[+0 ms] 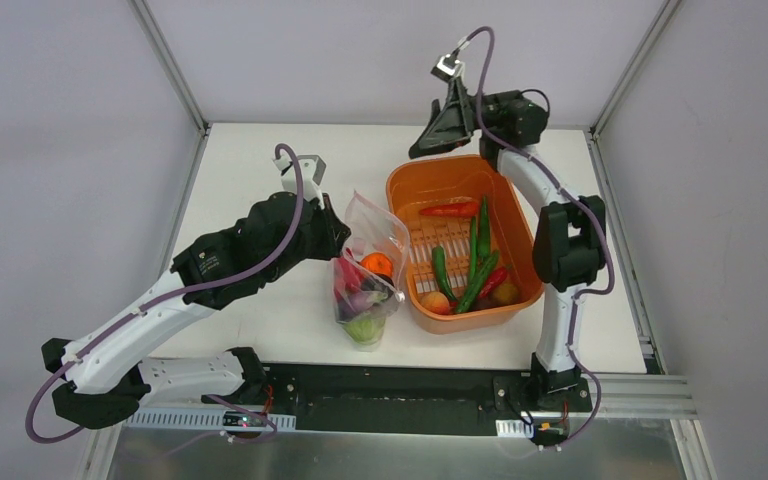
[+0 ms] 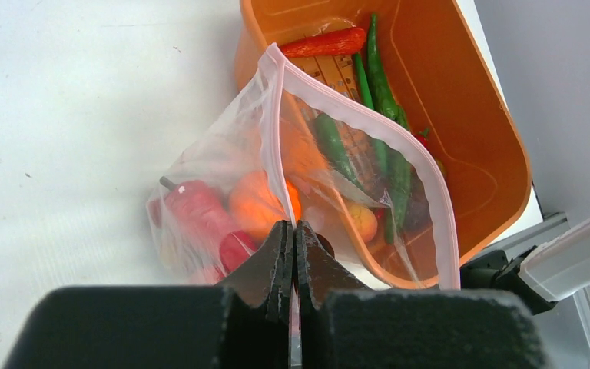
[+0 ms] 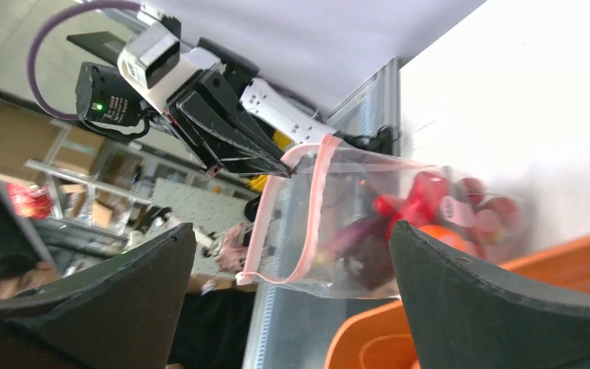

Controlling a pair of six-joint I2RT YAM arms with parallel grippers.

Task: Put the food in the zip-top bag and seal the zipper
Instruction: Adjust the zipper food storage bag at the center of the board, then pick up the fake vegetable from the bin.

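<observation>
The clear zip-top bag (image 1: 385, 232) hangs just left of the tub with its mouth open. It holds food: an orange piece (image 1: 377, 264), red and purple pieces, and a light green one (image 1: 365, 327). My left gripper (image 1: 338, 236) is shut on the bag's edge at the pink zipper (image 2: 369, 119). In the left wrist view the jaws (image 2: 293, 234) pinch the plastic. The right wrist view shows the bag (image 3: 353, 231) held up by one corner. My right gripper (image 1: 440, 148) is open and empty, high over the tub's far rim. A red pepper (image 1: 450, 210), green peppers (image 1: 480, 255) and red-yellow fruits (image 1: 436, 301) lie in the tub.
The orange plastic tub (image 1: 392, 200) stands on the white table right of the bag, touching or nearly touching it. The table's metal frame posts rise at the far corners. The black rail with both arm bases runs along the near edge.
</observation>
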